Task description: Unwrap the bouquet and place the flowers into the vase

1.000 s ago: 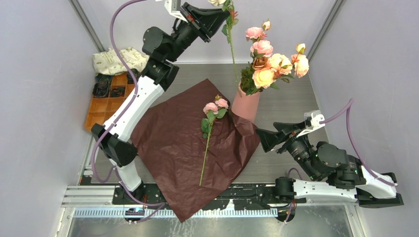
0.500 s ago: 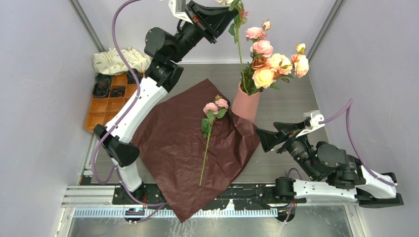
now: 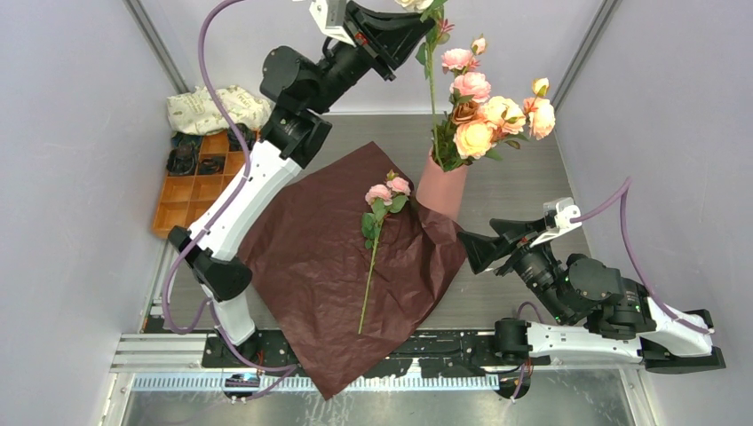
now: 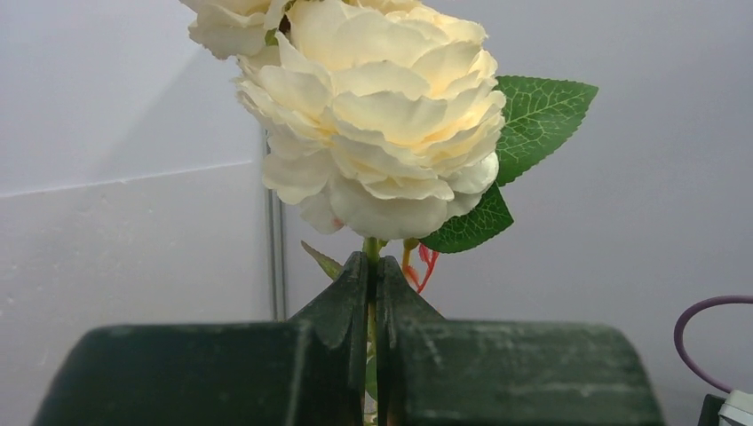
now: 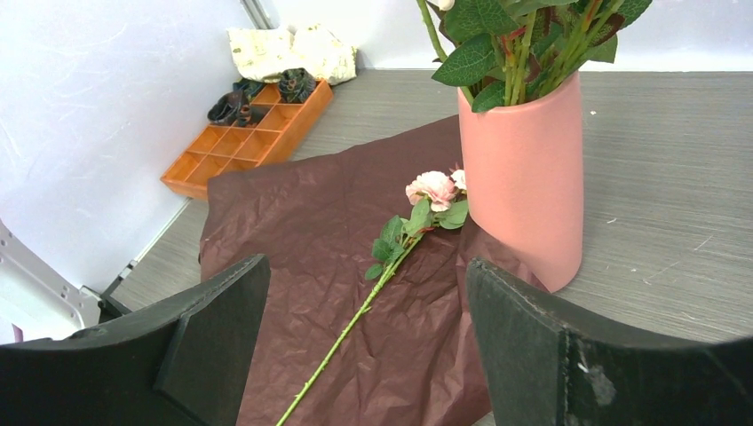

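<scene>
Pinching the stem of a cream rose in the left gripper high over the vase, with jaws of the right gripper wide apart in front of the vase.

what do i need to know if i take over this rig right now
The left gripper is shut on the stem of the cream rose, held high over the vase. The stem tip hangs at the vase mouth; unclear if it is in.
The right gripper is open and empty, raised in front of the vase.
Done: maroon paper spread flat; most flowers stand in the vase.
To do: lower and release the cream rose, then add the pink rose lying on the paper.
</scene>
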Controlling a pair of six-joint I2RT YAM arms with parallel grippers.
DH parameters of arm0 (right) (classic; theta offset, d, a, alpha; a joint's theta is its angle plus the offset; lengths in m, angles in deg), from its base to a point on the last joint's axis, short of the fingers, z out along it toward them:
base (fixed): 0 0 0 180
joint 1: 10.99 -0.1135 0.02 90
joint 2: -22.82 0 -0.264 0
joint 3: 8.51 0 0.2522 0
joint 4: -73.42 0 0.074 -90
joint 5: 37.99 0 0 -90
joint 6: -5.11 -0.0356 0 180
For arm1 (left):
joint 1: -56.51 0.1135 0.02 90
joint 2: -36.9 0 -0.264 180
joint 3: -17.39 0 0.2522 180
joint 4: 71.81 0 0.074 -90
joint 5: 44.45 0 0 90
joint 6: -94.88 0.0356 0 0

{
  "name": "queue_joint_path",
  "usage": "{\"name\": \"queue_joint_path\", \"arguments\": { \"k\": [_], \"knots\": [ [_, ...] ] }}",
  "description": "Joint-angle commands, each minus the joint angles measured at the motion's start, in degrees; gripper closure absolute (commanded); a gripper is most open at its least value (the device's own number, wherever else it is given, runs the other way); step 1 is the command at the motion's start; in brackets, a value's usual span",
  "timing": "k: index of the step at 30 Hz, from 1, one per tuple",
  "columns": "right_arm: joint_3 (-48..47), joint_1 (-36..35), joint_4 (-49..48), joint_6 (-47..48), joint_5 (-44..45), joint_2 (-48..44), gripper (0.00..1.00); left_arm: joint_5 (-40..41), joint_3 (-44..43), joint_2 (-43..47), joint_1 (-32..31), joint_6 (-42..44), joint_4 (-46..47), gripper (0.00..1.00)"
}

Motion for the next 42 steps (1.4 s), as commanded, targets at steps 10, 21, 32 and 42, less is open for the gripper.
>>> {"name": "queue_joint_path", "arguments": {
  "k": [10,21,32,42],
  "knots": [
    [-1.07,-0.23,-3.59,1.32,-0.46,1.80,0.14,1.62,-4.48,0.78,-1.50,6.98,-0.94,1.00],
    [-0.56,-0.23,-3.92,1.29,-0.45,1.53,0.13,2.15,13.56,4.50,-3.34,5.73,5.09,1.00],
    [0.08,-0.21,-3.98,0.99,-0.42,0.86,0.13,5.44,26.28,5.87,-7.21,6.45,9.50,1.00],
    [0.95,-0.25,-3.97,0.55,-0.37,0.58,0.13,9.67,35.85,7.62,-8.51,6.99,10.93,1.00]
  ]
}}
